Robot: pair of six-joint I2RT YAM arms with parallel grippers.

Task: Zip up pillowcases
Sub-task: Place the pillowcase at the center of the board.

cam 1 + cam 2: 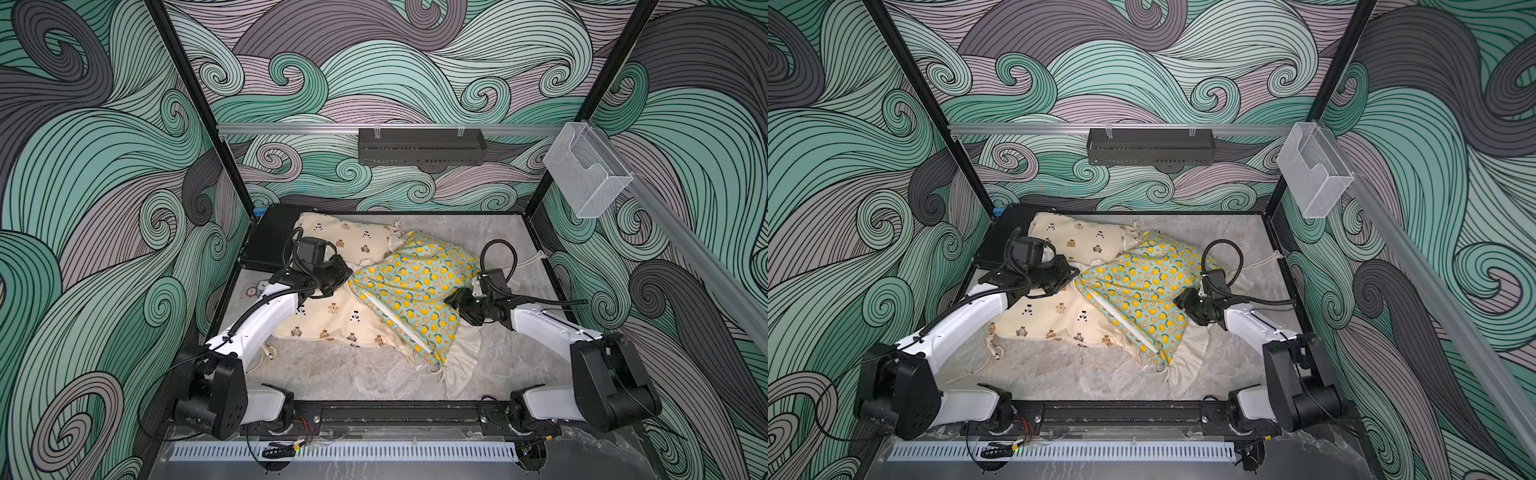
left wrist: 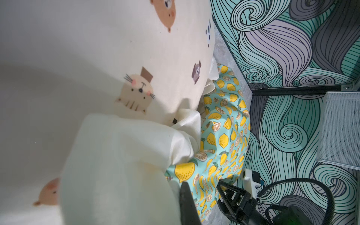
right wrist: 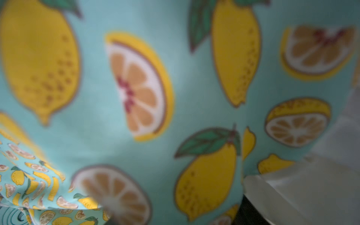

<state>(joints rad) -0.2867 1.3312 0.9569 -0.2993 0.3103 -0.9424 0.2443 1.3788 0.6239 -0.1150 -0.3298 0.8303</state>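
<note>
at the left, the flat black case is being left untouched against the wall. beside it, the bear-printed pillowcase is being kept underneath, spread over the table, and its right part is being covered by the lemon pillowcase.

the left gripper is being held clamped on the cream ruffle at the lemon pillowcase's left corner (in the left wrist view the cloth is being bunched over the fingers). this is probably being done so that the cover is anchored and the seam is kept taut.

the white zipper is being presented face up, running diagonally towards the front edge. whether it is closed cannot be told.

at the right, the right gripper is being pressed against the lemon fabric, apart from the zipper line. its jaws are being blurred and partly covered by cloth, but they are about half open; whether they are being moved cannot be told. contact there is judged to be for stretching or turning the pillowcase before the slider is sought.
</note>
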